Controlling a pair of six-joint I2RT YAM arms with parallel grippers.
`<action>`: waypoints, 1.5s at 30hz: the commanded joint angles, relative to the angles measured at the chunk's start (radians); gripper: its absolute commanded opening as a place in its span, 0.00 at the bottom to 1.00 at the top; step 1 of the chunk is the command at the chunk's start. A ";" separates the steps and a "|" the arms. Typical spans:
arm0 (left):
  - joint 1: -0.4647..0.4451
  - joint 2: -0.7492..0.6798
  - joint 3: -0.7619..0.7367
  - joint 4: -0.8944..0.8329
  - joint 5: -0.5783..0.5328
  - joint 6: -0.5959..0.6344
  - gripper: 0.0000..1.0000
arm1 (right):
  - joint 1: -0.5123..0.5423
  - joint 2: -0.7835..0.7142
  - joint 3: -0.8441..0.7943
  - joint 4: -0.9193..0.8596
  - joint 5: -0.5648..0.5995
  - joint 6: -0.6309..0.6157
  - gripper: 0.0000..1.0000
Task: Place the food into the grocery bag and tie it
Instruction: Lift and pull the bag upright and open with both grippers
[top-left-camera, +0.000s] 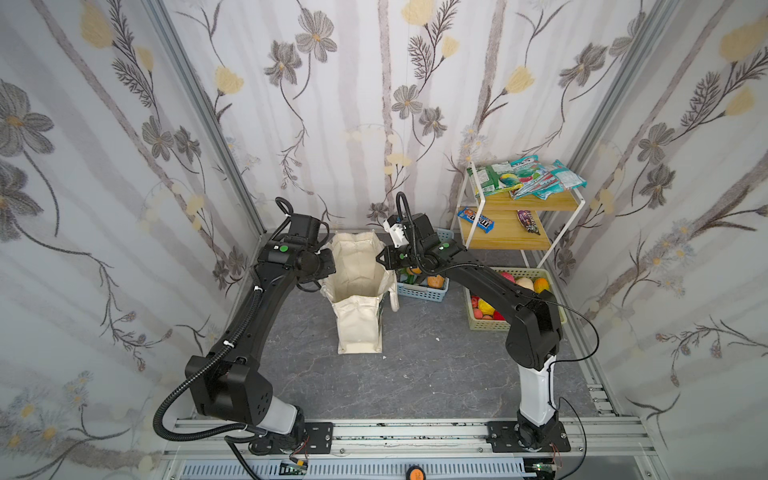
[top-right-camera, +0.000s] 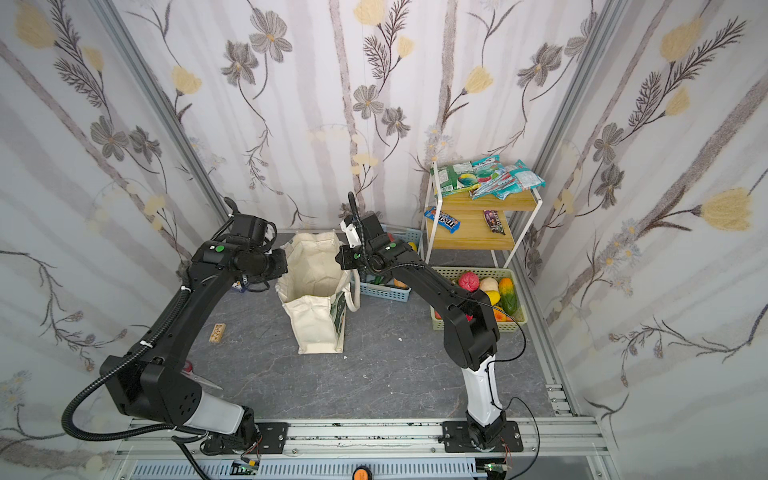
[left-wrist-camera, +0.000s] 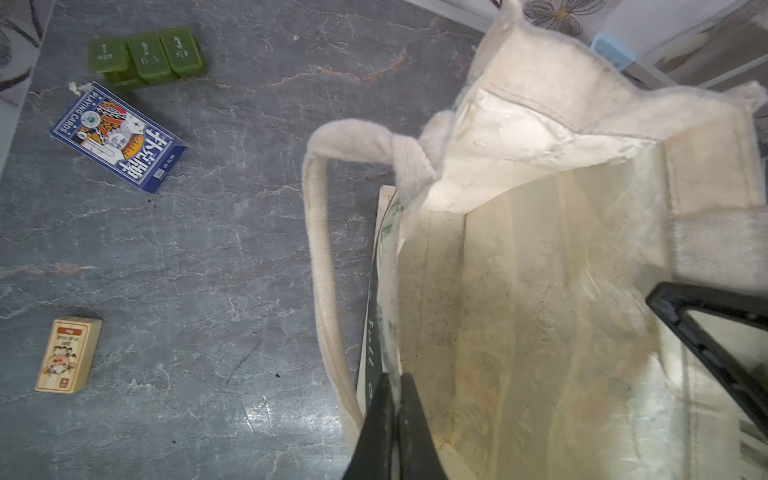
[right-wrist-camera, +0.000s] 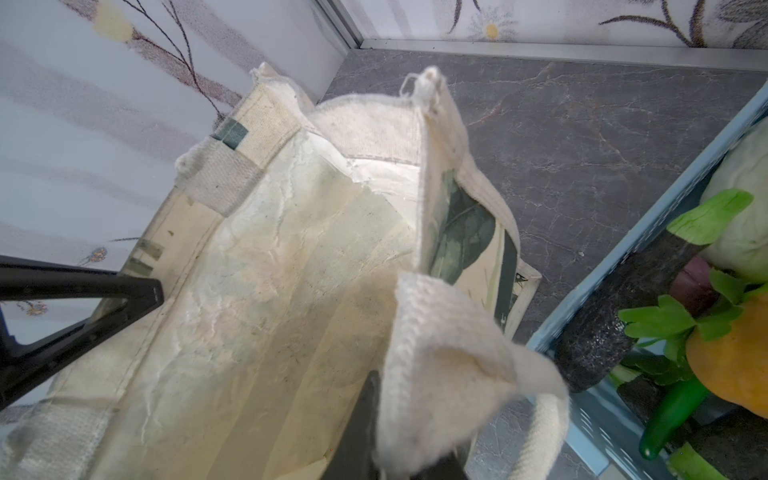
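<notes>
The cream grocery bag stands upright mid-table with its mouth held wide. My left gripper is shut on the rim of one side, next to the dark green lettered band. My right gripper is shut on the opposite rim, where a loop handle is sewn on; that handle hides one finger. The bag's inside shows only bare lining. The food lies in a light blue basket and a pale yellow basket. A green snack packet rests on the top shelf.
A white-framed wooden shelf with candy bars stands at the back right. Left of the bag lie a blue playing-card box, a green pill box and a small wooden block. Walls close in behind and on both sides.
</notes>
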 joint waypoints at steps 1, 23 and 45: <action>-0.029 -0.029 -0.022 0.005 -0.011 -0.065 0.14 | -0.004 -0.017 0.003 -0.023 -0.020 -0.048 0.15; 0.032 0.109 0.134 -0.105 -0.128 0.057 0.60 | -0.013 -0.088 -0.083 -0.001 -0.043 -0.125 0.17; 0.059 0.104 0.040 0.025 -0.039 0.071 0.00 | -0.075 -0.317 -0.178 0.016 -0.026 -0.079 0.64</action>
